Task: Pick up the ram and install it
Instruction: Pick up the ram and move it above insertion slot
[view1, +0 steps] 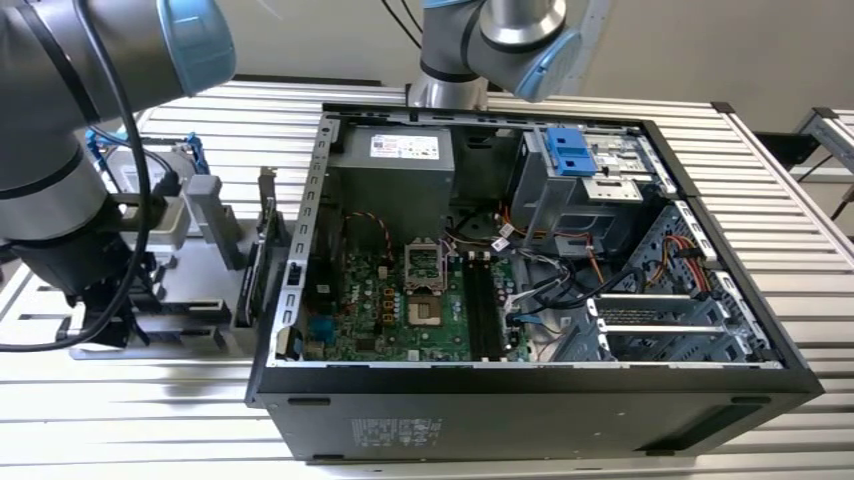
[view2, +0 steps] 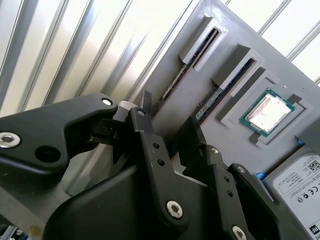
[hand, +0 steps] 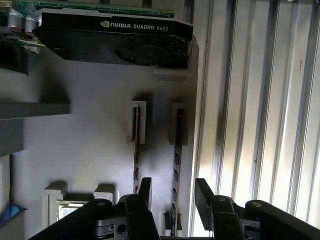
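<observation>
Currently gripper (hand: 174, 189) is wide open, empty, lined up over the ram (hand: 176, 162); the grey fixture (hand: 90, 150) stands it edge-up for side clamping.

case (view1: 534, 405): open, on slatted table (view1: 787, 180)
arm (view1: 54, 190): exterior view's left, above grey tray (view1: 187, 270)
tray: just beside case

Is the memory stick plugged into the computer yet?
No. The ram stands on edge in the grey holder; the gripper straddles it, jaws open.
</observation>
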